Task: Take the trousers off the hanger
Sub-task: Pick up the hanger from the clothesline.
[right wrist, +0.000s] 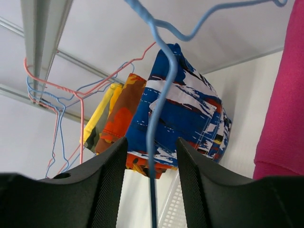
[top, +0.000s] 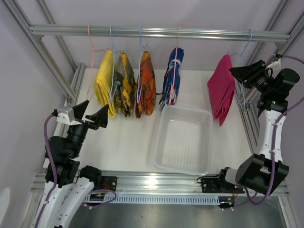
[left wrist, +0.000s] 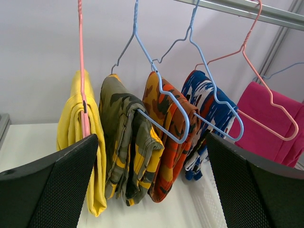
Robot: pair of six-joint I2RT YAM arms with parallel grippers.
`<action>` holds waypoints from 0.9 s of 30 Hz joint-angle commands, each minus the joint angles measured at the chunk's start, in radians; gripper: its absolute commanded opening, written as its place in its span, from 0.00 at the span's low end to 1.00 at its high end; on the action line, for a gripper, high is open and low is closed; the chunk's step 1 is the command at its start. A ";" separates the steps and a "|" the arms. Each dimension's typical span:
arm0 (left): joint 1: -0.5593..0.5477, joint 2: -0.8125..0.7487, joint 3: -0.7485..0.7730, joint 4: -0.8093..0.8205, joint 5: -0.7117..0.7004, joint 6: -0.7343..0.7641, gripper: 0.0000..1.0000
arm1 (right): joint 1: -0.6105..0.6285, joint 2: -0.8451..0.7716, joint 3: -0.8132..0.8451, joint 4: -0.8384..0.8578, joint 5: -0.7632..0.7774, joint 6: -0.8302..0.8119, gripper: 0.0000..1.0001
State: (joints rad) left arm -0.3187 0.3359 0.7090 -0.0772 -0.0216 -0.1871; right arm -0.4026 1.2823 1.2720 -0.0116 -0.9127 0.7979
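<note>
1. A plain, pale lilac-grey wall panel (top: pixel 190 12) closes the back and sides, softly and evenly lit.
2. A silver aluminium extrusion rail (top: pixel 209 33) spans the top, meeting slanting frame posts (top: pixel 45 57) of the same metal.
3. A matt white tabletop (top: pixel 128 142) lies below, edged in front by a grooved aluminium beam (top: pixel 156 180).

Matt cloth trousers (top: pixel 145 85), coated wire hangers (right wrist: pixel 152 190), brushed metal rail (top: pixel 161 32), glossy plastic basket (top: pixel 205 137)

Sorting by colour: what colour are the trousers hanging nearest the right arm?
Plain magenta-pink trousers; the top external view shows them best.
</note>
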 commanded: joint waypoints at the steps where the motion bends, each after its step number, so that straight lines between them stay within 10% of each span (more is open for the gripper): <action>1: -0.005 0.015 0.037 0.001 0.014 -0.020 0.99 | -0.015 -0.021 -0.032 0.096 -0.049 0.067 0.49; 15: -0.005 0.015 0.044 -0.007 0.041 -0.022 0.99 | -0.012 -0.069 -0.115 0.233 -0.095 0.135 0.51; 27: -0.005 0.015 0.047 -0.012 0.049 -0.023 0.99 | -0.012 -0.089 -0.102 0.239 -0.107 0.149 0.34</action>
State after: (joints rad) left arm -0.3187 0.3405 0.7166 -0.0925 0.0063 -0.1940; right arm -0.4118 1.2324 1.1450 0.1787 -0.9962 0.9367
